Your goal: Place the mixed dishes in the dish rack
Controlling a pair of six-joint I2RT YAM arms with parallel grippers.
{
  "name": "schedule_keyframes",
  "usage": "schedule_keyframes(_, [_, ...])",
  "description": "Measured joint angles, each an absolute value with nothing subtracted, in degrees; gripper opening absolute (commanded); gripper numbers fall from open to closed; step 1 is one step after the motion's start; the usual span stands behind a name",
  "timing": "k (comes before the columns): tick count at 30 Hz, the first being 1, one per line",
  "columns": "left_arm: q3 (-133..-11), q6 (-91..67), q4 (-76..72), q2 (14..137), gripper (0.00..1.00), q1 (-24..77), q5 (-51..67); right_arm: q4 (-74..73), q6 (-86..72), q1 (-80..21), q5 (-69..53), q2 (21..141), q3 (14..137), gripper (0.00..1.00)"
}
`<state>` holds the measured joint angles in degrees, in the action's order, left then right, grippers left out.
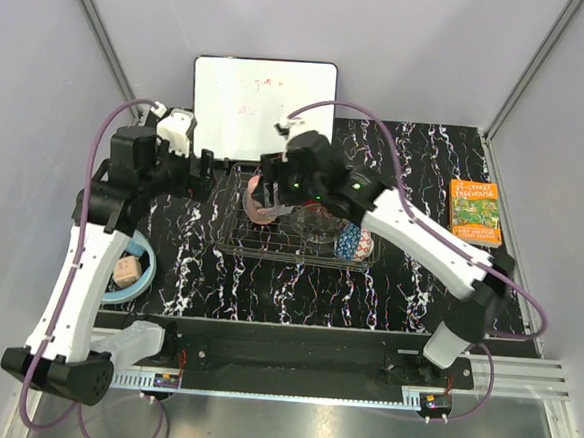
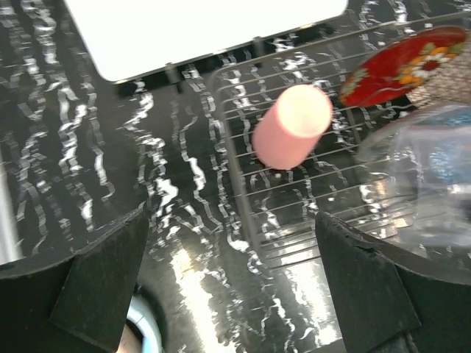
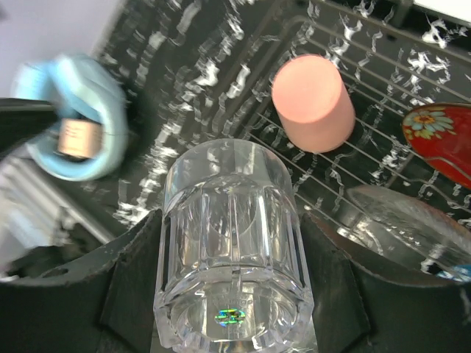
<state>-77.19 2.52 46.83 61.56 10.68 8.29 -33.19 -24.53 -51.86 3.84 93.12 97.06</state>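
Presently, the light blue bowl is lying well left of the dish rack [image 1: 279, 254]. The left gripper [image 2: 232, 235] is hovering just off the rack's left edge, jaws spread wide, carrying nothing. The pink plastic cup [image 2: 292, 125] is sitting inside the rack near its left end (closed end facing the cameras). The right gripper [image 3: 232, 243] is clamping the clear glass tumbler [image 3: 229, 184] above the rack, beside the cup. The red patterned bowl [image 3: 441, 132] is resting in the rack right of the cup; the blue mosaic bowl [image 1: 350, 243] is occupying the rack's right end.
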Motion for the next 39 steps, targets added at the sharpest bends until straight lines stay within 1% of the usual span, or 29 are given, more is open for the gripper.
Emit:
schedule_keyframes(2, [-76.7, 2.9, 47.2, 60.1, 0.99, 10.7, 6.3, -38.9, -22.5, -52.8, 5.6, 98.3, 102.6, 0.0])
schedule_keyframes(7, [-76.2, 3.2, 47.9, 59.5, 0.99, 10.3, 3.9, -46.6, -19.2, -53.9, 8.0, 104.8, 110.4, 0.0])
schedule_keyframes(13, [-74.1, 3.2, 47.9, 60.2, 0.99, 9.3, 3.8, -50.1, -17.5, -54.7, 8.6, 109.9, 117.1, 0.0])
schedule_keyframes(20, [-71.3, 3.4, 48.1, 61.2, 0.99, 8.0, 4.6, -53.3, -15.4, -55.6, 9.6, 121.0, 126.8, 0.0])
schedule_keyframes(24, [-71.3, 3.9, 48.1, 61.2, 0.99, 6.3, 5.3, -54.8, -14.2, -55.7, 10.9, 126.3, 128.2, 0.0])
schedule_keyframes(28, [-71.3, 4.4, 48.0, 61.1, 0.99, 3.3, 6.9, -56.4, -13.2, -55.7, 12.1, 129.2, 128.2, 0.0])
schedule_keyframes(39, [-70.7, 4.6, 48.0, 61.1, 0.99, -2.8, 12.5, -56.7, -11.4, -55.7, 12.7, 131.2, 128.2, 0.0])
